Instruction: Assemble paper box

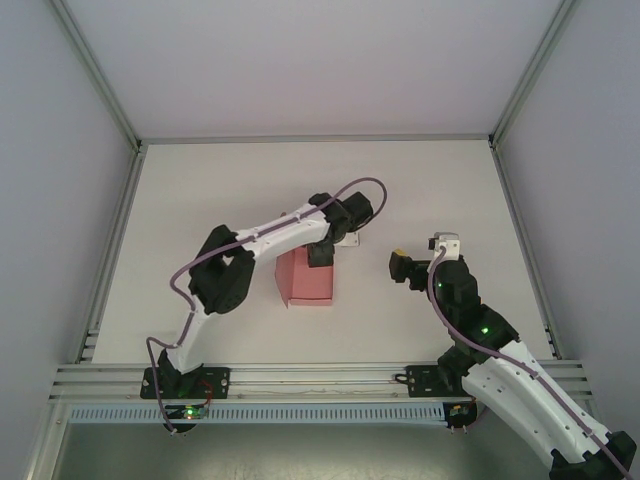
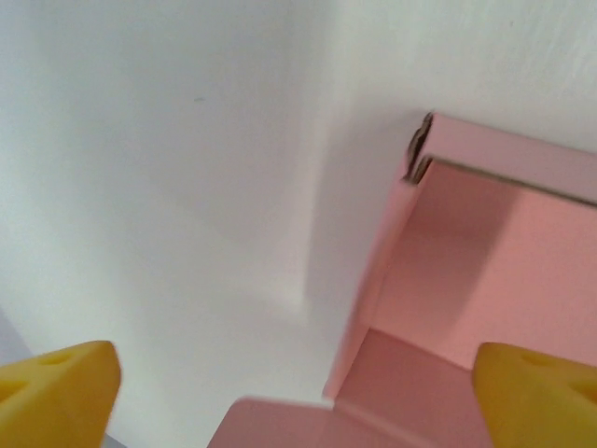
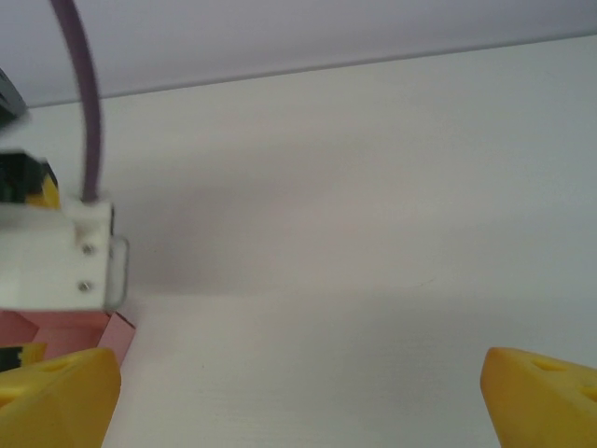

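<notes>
Pink card first. From the top external camera, the paper box (image 1: pixel 305 282) sits on the white worktop (image 1: pixel 220 190) right under the left pincer (image 1: pixel 322 254) and runs back from it toward the arm bases. It looks deeper than it is wide from up here, so its long axis runs toward the arm bases. The left arm is plainly the nearer one. The right pincer (image 1: pixel 403 266) hangs off to the right of the left pincer, apart from the box.

Over to the left wrist camera. The left pincer (image 2: pixel 298 397) is spread wide, with its yellow fingertips (image 2: pixel 58 392) at opposite edges of the picture and nothing held between them. The paper box (image 2: pixel 466 271) lies ahead, toward the fingertip at the picture's right edge. I'm looking into an inside corner with two walls standing, the far one with a doubled-over top edge. A flat pink flap sits low down, just ahead of the pincer. The other fingertip is over bare worktop (image 2: pixel 168 187). My read is that the pincer straddles the box's side wall, so the next pinch turns on which side of that wall each finger lands.

Right wrist camera now. The right pincer (image 3: pixel 298 397) is wide open too, and empty. A scrap of the pink box (image 3: pixel 65 327) peeps in low on the left, beneath the left arm's white wrist (image 3: pixel 47 252). So the box lies off to the left of this pincer, not between its fingers.
</notes>
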Robot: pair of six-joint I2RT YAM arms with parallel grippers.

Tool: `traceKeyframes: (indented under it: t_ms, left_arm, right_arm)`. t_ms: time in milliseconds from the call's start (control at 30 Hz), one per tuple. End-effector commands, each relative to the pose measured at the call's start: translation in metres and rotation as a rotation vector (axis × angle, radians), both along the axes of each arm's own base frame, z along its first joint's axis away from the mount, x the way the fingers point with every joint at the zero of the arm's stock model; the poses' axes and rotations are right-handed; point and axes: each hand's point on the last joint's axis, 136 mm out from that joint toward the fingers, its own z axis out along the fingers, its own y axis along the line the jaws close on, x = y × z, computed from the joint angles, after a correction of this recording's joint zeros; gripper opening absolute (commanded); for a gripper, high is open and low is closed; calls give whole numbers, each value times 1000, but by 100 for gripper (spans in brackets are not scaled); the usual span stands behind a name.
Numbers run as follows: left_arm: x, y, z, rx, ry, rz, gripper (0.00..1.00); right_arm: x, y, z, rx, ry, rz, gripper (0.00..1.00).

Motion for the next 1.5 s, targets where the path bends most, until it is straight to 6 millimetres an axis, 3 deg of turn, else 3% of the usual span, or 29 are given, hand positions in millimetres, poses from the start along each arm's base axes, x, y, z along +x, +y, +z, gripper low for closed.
traceKeyframes:
  t_ms: [0, 100, 233, 333, 467, 567, 700, 800, 967, 1167, 1267, 1367, 1467]
  left_arm:
    - [-8, -8, 31, -101, -34, -21, 100]
    - [-10, -11, 58, -212, -90, -7, 100]
    - [0, -13, 130, -474, -311, 121, 100]
    - [12, 21, 200, -694, -574, 396, 100]
    - [-10, 82, 235, -904, -643, 688, 100]
    - [-29, 123, 225, -1022, -617, 866, 100]
    - [-58, 179, 181, -1049, -599, 1136, 100]
    - [-81, 199, 145, -1071, -586, 1257, 100]
    - [-100, 210, 107, -1062, -546, 1329, 100]
    - [-104, 209, 81, -994, -498, 1353, 100]
    - [-101, 206, 74, -973, -485, 1350, 100]
    - [-99, 204, 70, -962, -483, 1353, 100]
    - [-97, 202, 68, -960, -477, 1352, 100]
  right_arm:
    - [0, 6, 1, 9, -15, 41, 98]
    - [0, 10, 4, 7, -28, 70, 98]
    - [1, 25, 3, -11, -34, 159, 98]
    - [1, 56, -1, -30, -14, 336, 98]
    - [14, 93, -8, -75, 45, 504, 98]
    - [31, 118, -23, -156, 123, 593, 98]
    - [52, 159, -48, -293, 193, 754, 98]
    - [58, 190, -68, -400, 265, 903, 98]
    - [82, 223, -89, -494, 315, 979, 97]
    - [95, 239, -116, -474, 404, 990, 87]
    - [96, 243, -125, -457, 424, 971, 77]
    - [101, 240, -129, -459, 431, 917, 52]
    - [106, 234, -134, -458, 436, 855, 43]
